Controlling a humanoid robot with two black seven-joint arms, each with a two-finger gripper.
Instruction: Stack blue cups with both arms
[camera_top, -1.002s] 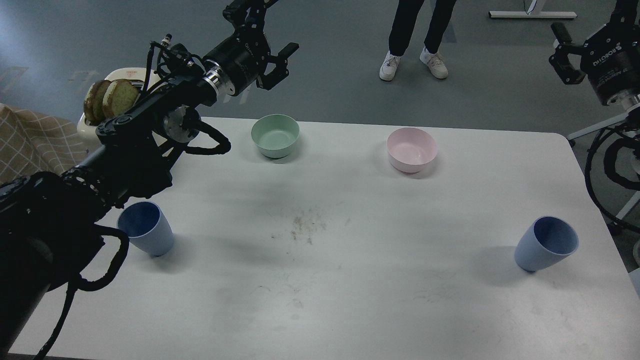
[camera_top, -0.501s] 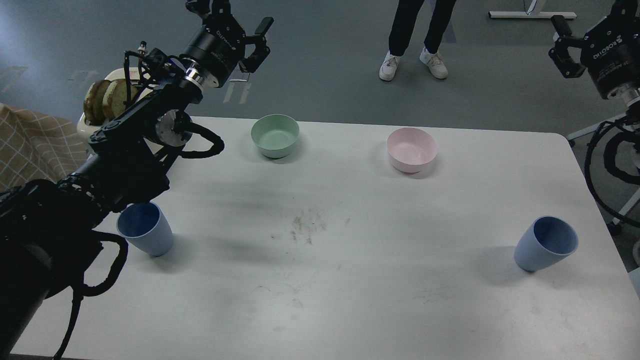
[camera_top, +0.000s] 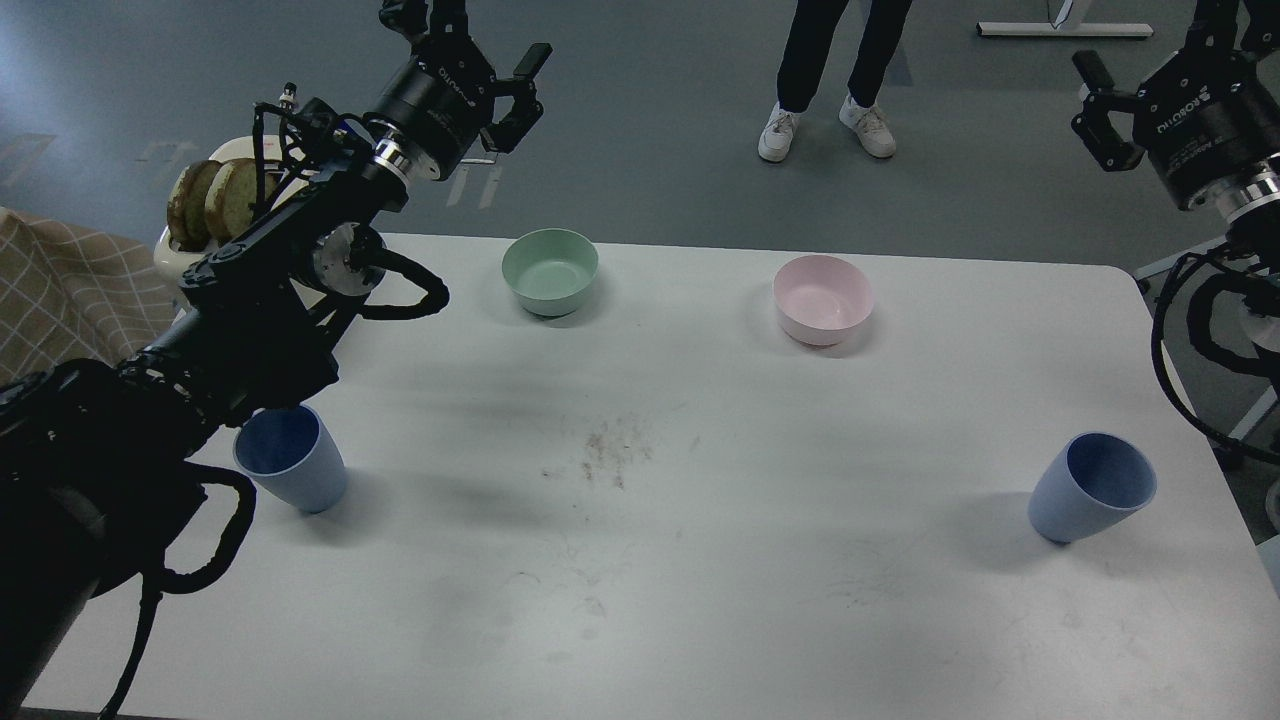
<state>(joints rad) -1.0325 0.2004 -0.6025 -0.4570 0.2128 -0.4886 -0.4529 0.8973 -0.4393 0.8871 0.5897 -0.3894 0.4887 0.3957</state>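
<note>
Two blue cups stand upright on the white table (camera_top: 700, 560). The left blue cup (camera_top: 292, 458) is near the table's left edge, its rim partly behind my left forearm. The right blue cup (camera_top: 1092, 487) is near the right edge. My left gripper (camera_top: 465, 38) is open and empty, raised high beyond the table's far left, far from the left cup. My right gripper (camera_top: 1150, 50) is open and empty, high off the far right corner, well above and behind the right cup; its far finger is partly cut off by the frame's top edge.
A mint-green bowl (camera_top: 550, 270) and a pink bowl (camera_top: 823, 298) sit at the back of the table. A toaster with bread slices (camera_top: 215, 200) stands at the far left. A person's legs (camera_top: 830, 80) are beyond the table. Crumbs (camera_top: 610, 450) lie mid-table.
My left gripper rose and swung left, then settled. My right gripper has shifted left, toward the table. Both cups and both bowls stay put.
</note>
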